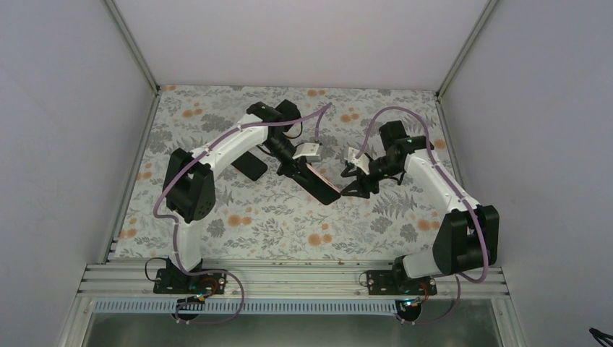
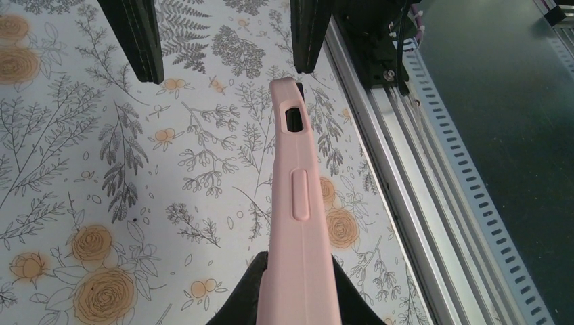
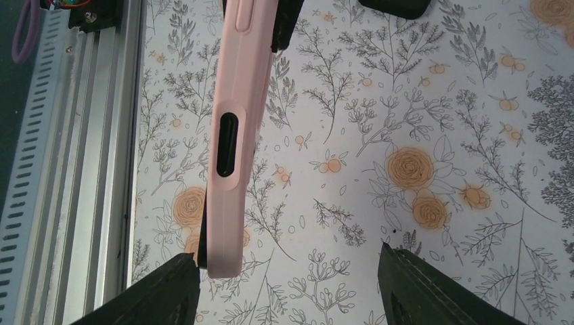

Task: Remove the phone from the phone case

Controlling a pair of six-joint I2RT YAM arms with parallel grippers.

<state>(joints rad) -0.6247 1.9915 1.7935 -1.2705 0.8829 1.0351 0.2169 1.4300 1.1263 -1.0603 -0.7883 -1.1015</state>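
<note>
Plainly, the left fingers point(image 2: 245, 301) are clamped tight on a pink case point(image 2: 298, 217), one dark pad on each broad face. The case juts straight out from between them with its narrow side turned to the wrist camera, showing a long button and a slot cut near the far end. Whether anything sits inside it I cannot tell; the slots only show dark.

The right fingers point(image 3: 166, 294) stand wide apart and hold nothing. The free end of the case point(image 3: 230, 135) reaches down between them, close against one finger and well away from the other. Whether it touches that nearer finger I cannot make out.

From above, the case point(image 1: 322, 186) hangs over the middle of the table point(image 1: 289, 228), lifted off the flowered cloth and running on a slant between the two wrists. The left arm point(image 1: 217, 144) bends in from its side and the right arm point(image 1: 434, 177) from the other, so that they meet over the cloth.

Behind the left wrist a dark flat slab point(image 1: 249, 165) lies on the cloth by itself, apart from both sets of fingers; what it is I cannot say. A metal rail point(image 1: 289, 278) runs along the near edge, with both arm bases bolted to it.
</note>
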